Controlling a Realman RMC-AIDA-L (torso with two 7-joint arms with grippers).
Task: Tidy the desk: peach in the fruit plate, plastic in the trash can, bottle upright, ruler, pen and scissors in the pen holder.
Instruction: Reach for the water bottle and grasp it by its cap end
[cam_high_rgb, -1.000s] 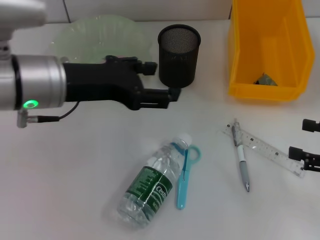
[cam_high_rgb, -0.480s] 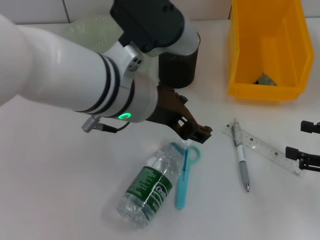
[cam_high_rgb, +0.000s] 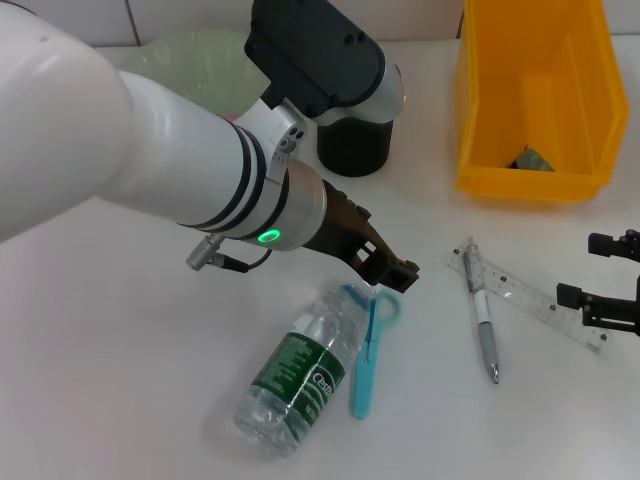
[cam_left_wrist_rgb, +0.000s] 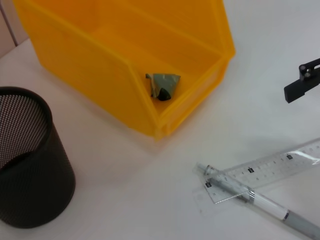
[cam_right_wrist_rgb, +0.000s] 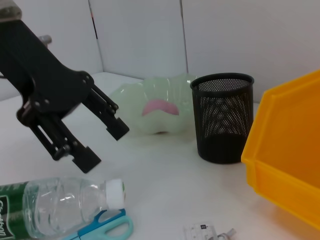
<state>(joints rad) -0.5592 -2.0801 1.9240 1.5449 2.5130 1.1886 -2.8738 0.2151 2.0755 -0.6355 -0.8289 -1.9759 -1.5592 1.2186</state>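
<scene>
Fingers spread wide and empty, the left claw (cam_high_rgb: 388, 272) hangs mid-frame just above the turquoise-handled scissors (cam_high_rgb: 368, 350) and the cap of the clear plastic water bottle (cam_high_rgb: 298, 368), which lies on its side on the white table (cam_high_rgb: 120, 400). Done, by the look of it: pink peach (cam_right_wrist_rgb: 158, 107) in the pale green fruit plate (cam_right_wrist_rgb: 150, 100), crumpled scrap (cam_left_wrist_rgb: 162, 86) in the yellow bin (cam_high_rgb: 535, 90). Left: bottle, scissors, grey pen (cam_high_rgb: 484, 330), clear ruler (cam_high_rgb: 540, 300), black mesh holder (cam_high_rgb: 355, 145) seemingly empty. Right claw (cam_high_rgb: 610, 290), open, waits at the right edge; lower left lies bare.
</scene>
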